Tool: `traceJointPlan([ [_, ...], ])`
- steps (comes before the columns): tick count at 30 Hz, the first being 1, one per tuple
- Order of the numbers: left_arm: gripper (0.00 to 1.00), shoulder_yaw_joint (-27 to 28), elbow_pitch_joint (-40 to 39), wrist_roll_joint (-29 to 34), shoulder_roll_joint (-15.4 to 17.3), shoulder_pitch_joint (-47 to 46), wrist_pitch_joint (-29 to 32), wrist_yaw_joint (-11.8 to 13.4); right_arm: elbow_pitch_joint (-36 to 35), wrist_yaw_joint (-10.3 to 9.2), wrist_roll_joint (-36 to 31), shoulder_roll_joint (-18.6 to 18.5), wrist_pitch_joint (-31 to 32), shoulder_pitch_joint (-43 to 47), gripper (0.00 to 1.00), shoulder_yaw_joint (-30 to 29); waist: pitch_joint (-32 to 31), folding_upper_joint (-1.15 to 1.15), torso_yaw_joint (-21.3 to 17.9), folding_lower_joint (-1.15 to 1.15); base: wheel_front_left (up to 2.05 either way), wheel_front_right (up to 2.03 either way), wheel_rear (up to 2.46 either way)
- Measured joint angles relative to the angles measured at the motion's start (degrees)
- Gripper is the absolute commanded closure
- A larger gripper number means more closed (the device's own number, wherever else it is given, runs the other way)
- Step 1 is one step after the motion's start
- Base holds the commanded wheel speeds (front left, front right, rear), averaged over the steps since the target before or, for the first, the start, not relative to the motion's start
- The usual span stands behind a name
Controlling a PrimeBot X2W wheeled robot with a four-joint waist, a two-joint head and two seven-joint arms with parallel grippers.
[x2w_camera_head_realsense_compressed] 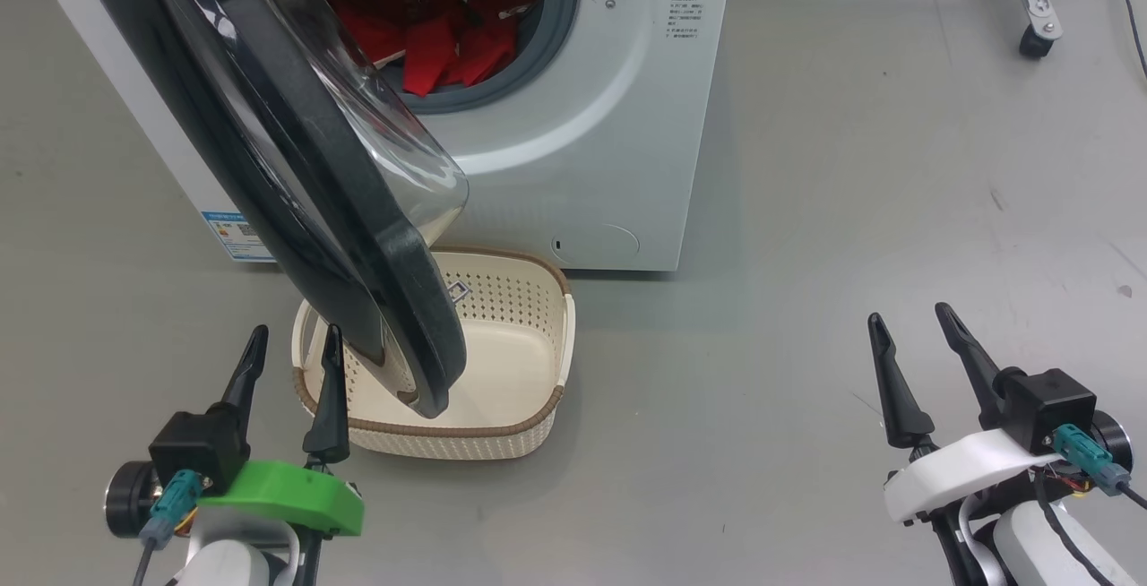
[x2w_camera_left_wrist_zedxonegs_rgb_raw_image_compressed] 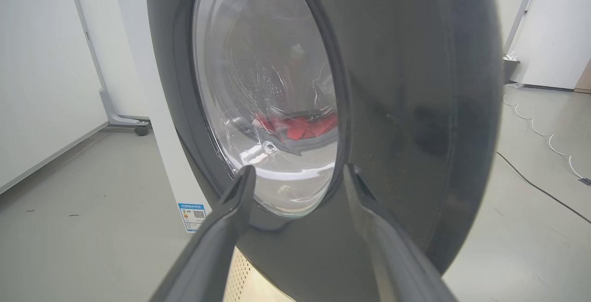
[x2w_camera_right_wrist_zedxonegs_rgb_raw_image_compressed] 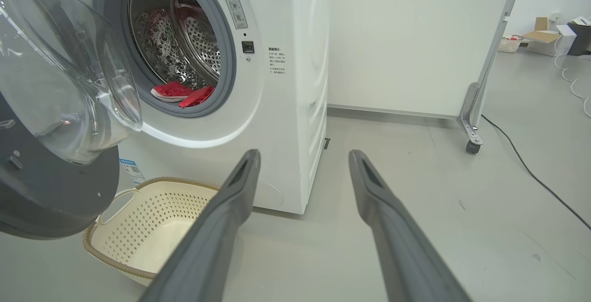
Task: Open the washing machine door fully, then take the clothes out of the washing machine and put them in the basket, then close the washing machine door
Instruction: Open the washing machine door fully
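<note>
On the floor in front of the washing machine (x2w_camera_head_realsense_compressed: 609, 120), the basket (x2w_camera_head_realsense_compressed: 520, 304) is sitting just below the round opening. The washing machine door (x2w_camera_head_realsense_compressed: 358, 210) is standing swung out from the front, and its black rim is hanging over the left part of the basket. The clothes (x2w_camera_head_realsense_compressed: 439, 39) are lying inside the drum, bunched at the lower lip of the grey opening.

The left pincer (x2w_camera_head_realsense_compressed: 297, 335) is standing wide open and gripping nothing. Its two fingers are pointing at the outer face of the door, close to the lower rim and just beside the basket's near left corner. Whether a fingertip is touching the door cannot be told. Through the door's glass bowl, in the left wrist view, the red fabric is showing.

The right pincer (x2w_camera_head_realsense_compressed: 907, 315) is also gaping wide and carrying nothing. It is hovering over bare floor, well apart from the basket and the machine, with its fingers pointing toward the machine's right front corner.
</note>
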Motion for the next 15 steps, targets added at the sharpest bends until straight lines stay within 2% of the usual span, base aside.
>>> traceJointPlan([
  [15, 0.0, -0.16, 0.16, 0.0, 0.0, 0.07, 0.0, 0.0, -0.26, 0.0, -2.74, 1.86, 0.0, 2.43, 0.0, -1.85, -0.32, 0.0, 0.19, 0.0, 0.0, 0.0, 0.0],
])
